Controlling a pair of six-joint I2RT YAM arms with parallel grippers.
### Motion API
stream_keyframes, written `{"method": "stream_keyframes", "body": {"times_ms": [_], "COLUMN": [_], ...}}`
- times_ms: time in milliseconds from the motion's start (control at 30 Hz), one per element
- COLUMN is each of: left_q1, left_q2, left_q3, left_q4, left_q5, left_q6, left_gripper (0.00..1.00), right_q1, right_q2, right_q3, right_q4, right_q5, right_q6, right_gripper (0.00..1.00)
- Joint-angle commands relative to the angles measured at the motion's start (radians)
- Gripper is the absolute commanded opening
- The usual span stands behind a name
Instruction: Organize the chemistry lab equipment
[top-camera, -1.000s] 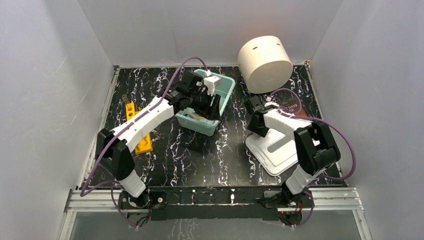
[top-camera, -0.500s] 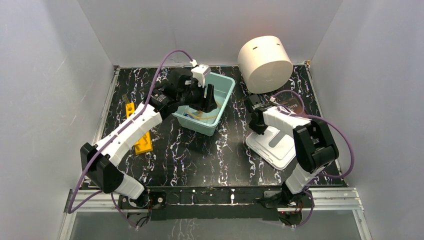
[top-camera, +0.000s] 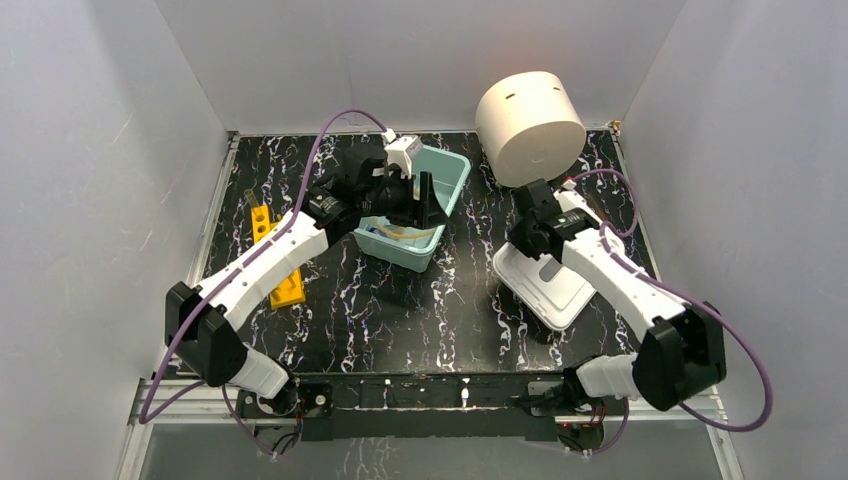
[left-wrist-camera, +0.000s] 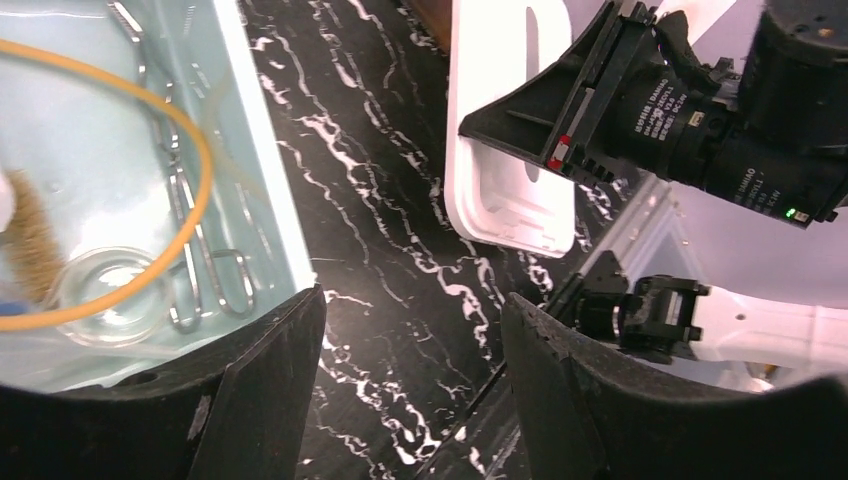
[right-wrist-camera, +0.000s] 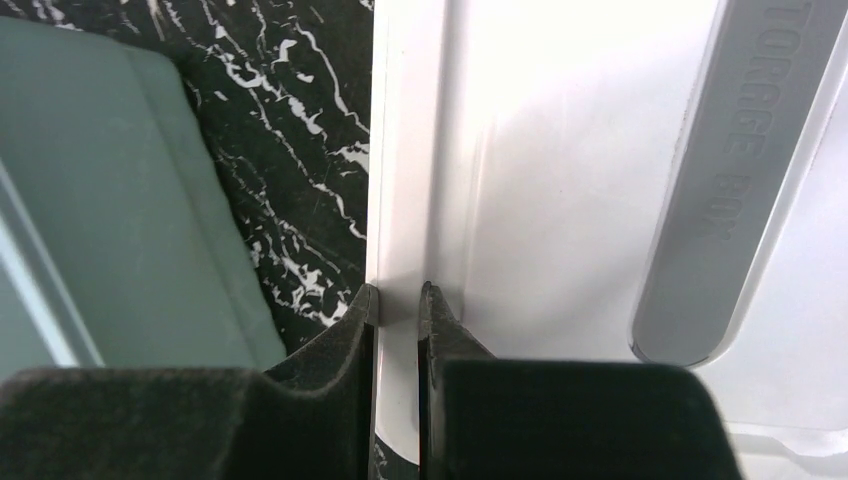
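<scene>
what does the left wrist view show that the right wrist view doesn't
Only left wrist: the inside of the teal bin, holding amber tubing, a small glass beaker and a brush. Only right wrist: the lettering on the white lid's grey grip. Both: bin, lid, the right hand pinching its edge, and the black marbled table.

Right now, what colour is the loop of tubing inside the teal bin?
Amber-orange; the tubing shows best in the left wrist view.
</scene>
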Motion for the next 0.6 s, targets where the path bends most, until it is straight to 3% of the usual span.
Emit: {"method": "stream_keyframes", "body": {"times_ms": [0, 300, 567], "left_q1": [-0.006, -0.040, -0.122], "left_q2": [-0.027, 0.015, 0.121], "left_q3": [-0.019, -0.048, -0.003], "left_q4": [0.080, 0.185, 0.213], "left_q5": [0.108, 0.203, 0.208], "left_q6": [-0.081, -0.204, -0.289], "left_gripper": [0.64, 0.68, 0.70], "right_q1": [-0.004, -0.009, -0.008], "right_q2": [-0.107, -0.272, -0.362], "right_q3": [0.038, -0.008, -0.014], "right_q4": [-0.050, 0.045, 0.046], "right_q5": [-0.007, -0.132, -0.150], "right_q6": [-0.006, 0.010, 0.067], "right_gripper": [0.02, 0.02, 0.02]}}
